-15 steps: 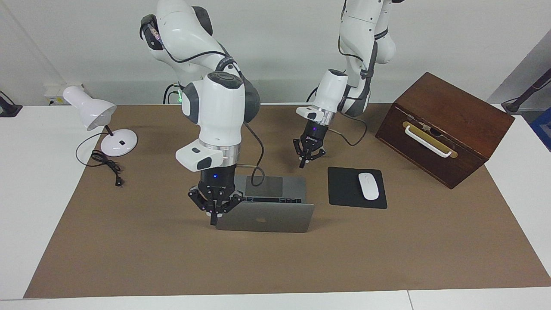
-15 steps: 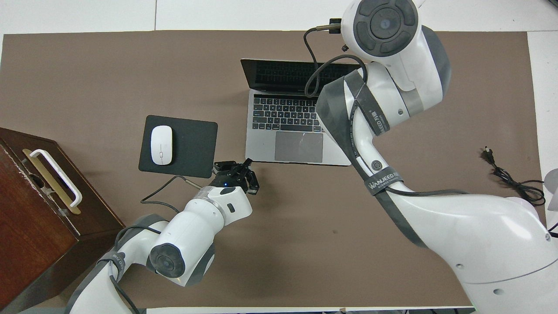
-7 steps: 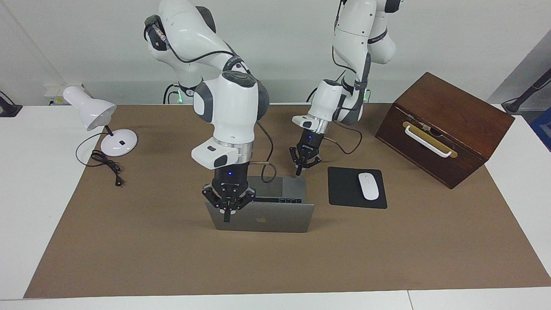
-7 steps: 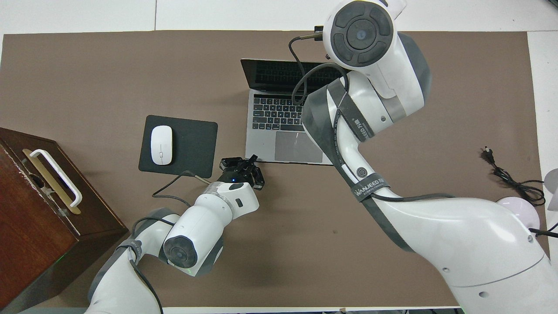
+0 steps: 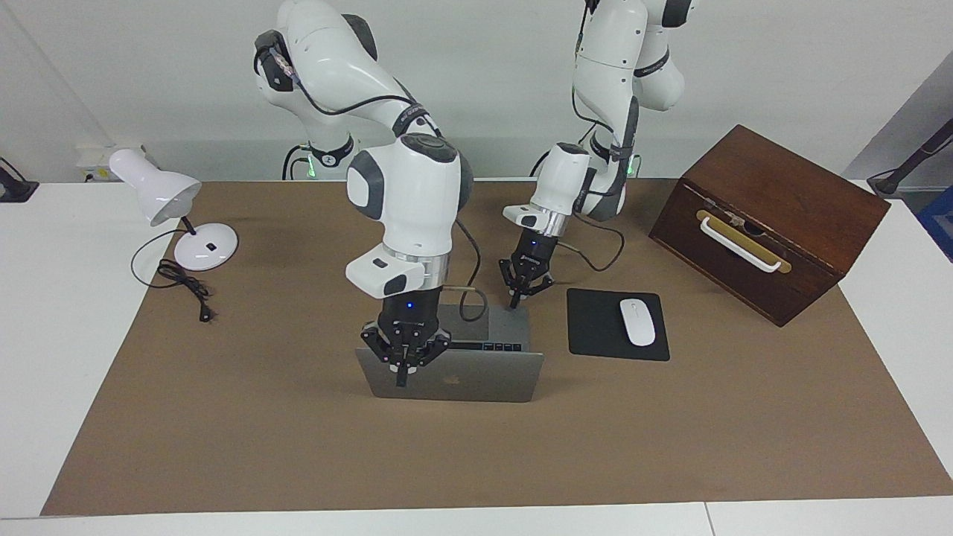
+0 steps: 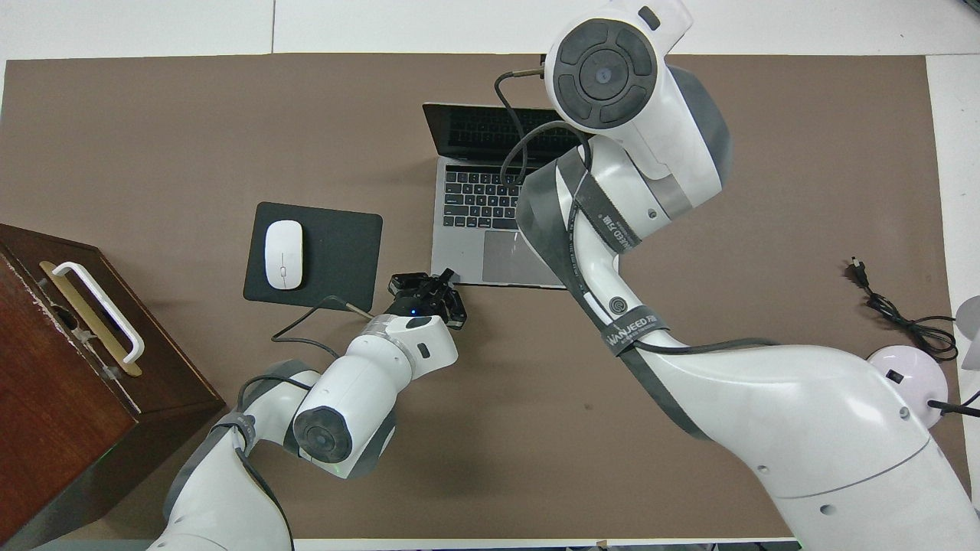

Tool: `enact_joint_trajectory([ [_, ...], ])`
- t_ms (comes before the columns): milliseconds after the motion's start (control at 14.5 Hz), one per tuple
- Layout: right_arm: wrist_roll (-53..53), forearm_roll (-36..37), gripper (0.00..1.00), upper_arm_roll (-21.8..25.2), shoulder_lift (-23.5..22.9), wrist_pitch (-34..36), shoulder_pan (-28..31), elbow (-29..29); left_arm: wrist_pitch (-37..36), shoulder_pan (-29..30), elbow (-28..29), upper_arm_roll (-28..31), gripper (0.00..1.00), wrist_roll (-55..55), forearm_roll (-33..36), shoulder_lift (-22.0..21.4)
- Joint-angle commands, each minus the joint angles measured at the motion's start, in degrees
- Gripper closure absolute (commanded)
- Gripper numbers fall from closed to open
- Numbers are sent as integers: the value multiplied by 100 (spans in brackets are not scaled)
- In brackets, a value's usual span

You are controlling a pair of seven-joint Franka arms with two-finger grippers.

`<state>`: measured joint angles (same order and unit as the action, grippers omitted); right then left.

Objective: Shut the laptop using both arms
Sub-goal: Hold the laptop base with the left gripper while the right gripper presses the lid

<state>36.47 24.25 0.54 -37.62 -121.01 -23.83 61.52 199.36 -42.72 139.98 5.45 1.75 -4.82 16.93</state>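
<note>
The laptop [image 5: 456, 365] sits at the centre of the facing frame, lid raised. The right gripper [image 5: 404, 356] is at the lid's upper edge, left of centre. The left gripper [image 5: 525, 281] hangs over the laptop's upper right corner. The mouse pad [image 5: 616, 324] lies right of the laptop, with the mouse [image 5: 637, 321] on it. The wooden box [image 5: 770, 219] occupies the upper right. The lamp [image 5: 173, 207] stands at upper left, its cable [image 5: 182, 286] just below.

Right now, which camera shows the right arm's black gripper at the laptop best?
The facing view: the right gripper shows at the upright lid of the thin silver-grey laptop. In the overhead view the right arm's own wrist hides it.
</note>
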Motion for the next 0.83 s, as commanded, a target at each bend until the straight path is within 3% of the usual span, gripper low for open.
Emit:
enact_joint_trajectory([
  [0, 308, 124, 100, -36, -123, 16, -25, -193, 112, -17, -93, 70, 100, 63, 103, 117],
  [757, 1055, 80, 100, -151, -167, 96, -113, -219, 121, 62, -120, 79, 100, 71, 236, 311],
])
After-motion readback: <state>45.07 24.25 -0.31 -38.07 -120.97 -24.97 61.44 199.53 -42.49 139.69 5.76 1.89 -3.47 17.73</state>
